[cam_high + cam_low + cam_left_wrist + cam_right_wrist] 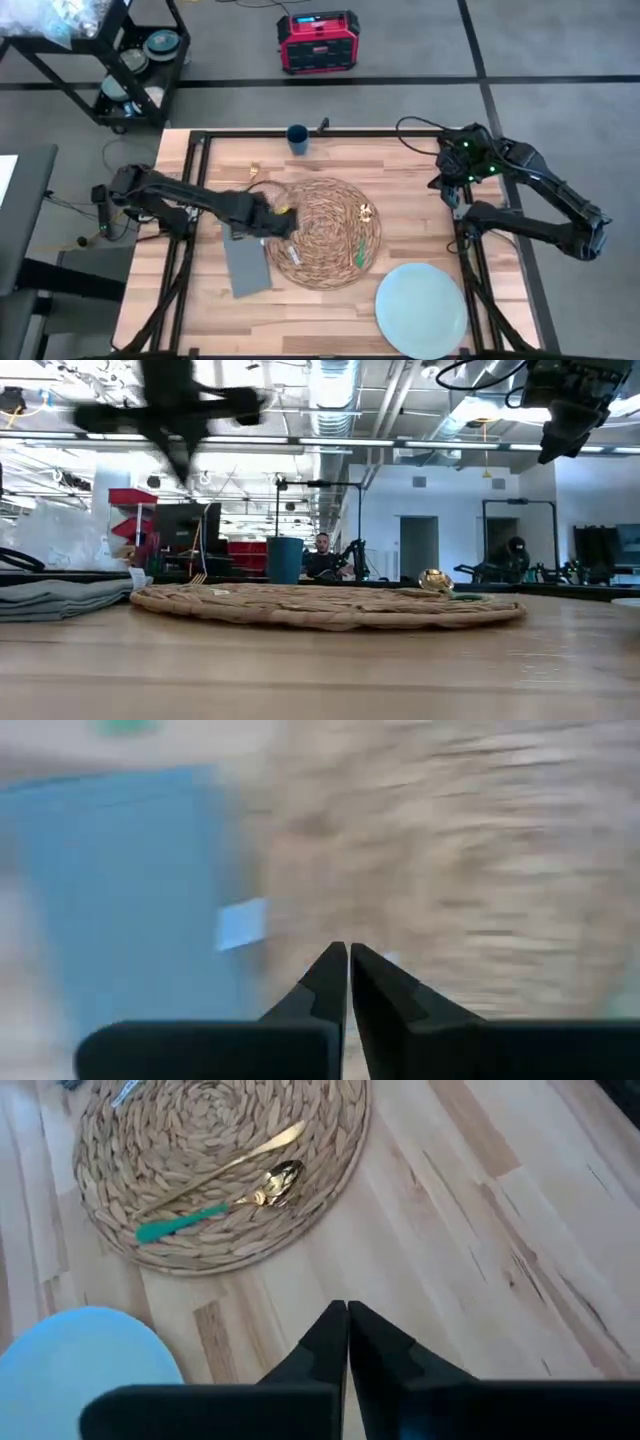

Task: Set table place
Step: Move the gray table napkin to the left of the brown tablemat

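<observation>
- Woven straw placemat (322, 232) lies near the middle of the table (420, 170); a gold spoon with a green handle (215, 1207) rests on it.
- Pale-blue plate (421, 309) sits on the wood just beside the placemat, with nothing on it.
- Grey napkin (246, 264) lies against the placemat's opposite edge.
- Dark blue cup (297, 138) stands beyond the placemat; its contents cannot be seen.
- Left gripper (281, 222) hovers over the placemat's napkin-side edge, fingers pressed together on nothing.
- Right gripper (347, 1312) hangs over bare wood away from the placemat, likewise clenched.
</observation>
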